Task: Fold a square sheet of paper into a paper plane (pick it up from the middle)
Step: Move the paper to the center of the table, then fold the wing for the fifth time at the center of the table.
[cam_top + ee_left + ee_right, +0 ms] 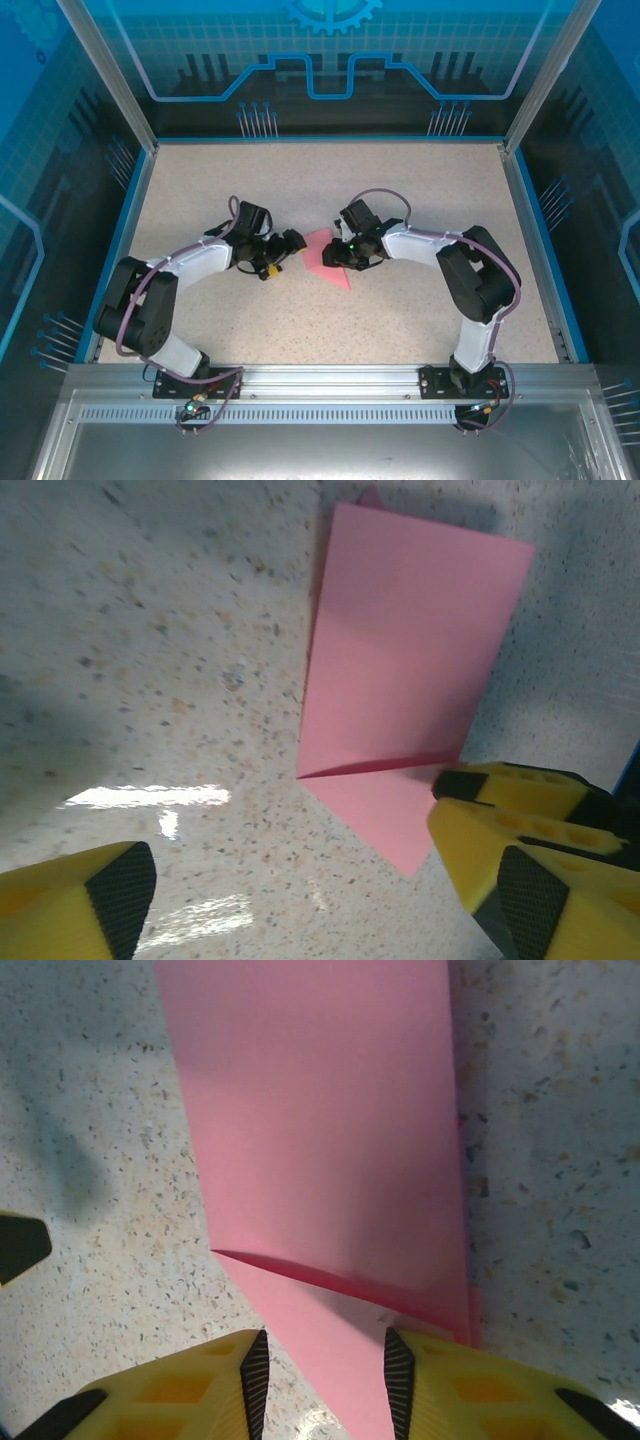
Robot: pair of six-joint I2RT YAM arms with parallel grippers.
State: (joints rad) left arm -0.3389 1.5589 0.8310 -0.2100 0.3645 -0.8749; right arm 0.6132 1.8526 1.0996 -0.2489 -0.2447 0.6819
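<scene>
The pink square sheet of paper point(326, 258) lies on the speckled table between both grippers, partly folded: a large flap point(410, 650) rests over a lower layer whose pointed corner point(400, 830) sticks out. My left gripper point(291, 243) stands just left of the sheet, open wide, with bare table between its fingers point(105, 905). My right gripper point(345, 257) is at the sheet's right side, open by a narrow gap. The paper's lower corner point(330, 1350) lies flat between its pads point(253, 1375), and the right pad sits at the flap's edge.
Speckled tabletop point(330, 190) spreads around the paper, bounded by blue walls and metal frame posts point(110, 70). A yellow fingertip of the other gripper point(515, 790) shows at the sheet's near right corner in the left wrist view.
</scene>
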